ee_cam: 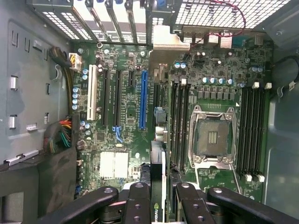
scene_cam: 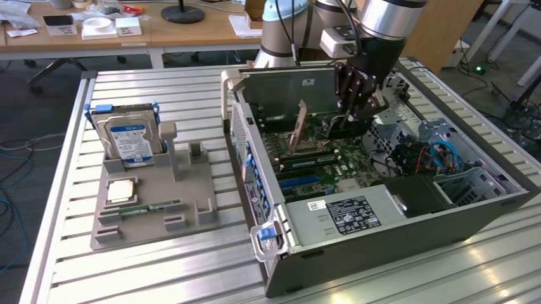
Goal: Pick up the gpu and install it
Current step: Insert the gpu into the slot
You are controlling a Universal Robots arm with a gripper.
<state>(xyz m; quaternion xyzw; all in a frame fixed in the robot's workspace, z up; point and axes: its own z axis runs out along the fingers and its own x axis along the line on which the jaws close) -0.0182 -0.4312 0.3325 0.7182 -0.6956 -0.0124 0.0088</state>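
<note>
Gripper (ee_cam: 160, 198) clamps gpu (ee_cam: 159, 168) on edge over motherboard (ee_cam: 126, 140), clear of case walls (ee_cam: 28, 70)

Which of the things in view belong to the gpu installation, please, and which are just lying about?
In the job:
gpu, held by the gripper
motherboard
case, open

Lying about:
hard drive
RAM stick
CPU
tray that holds those three
</note>
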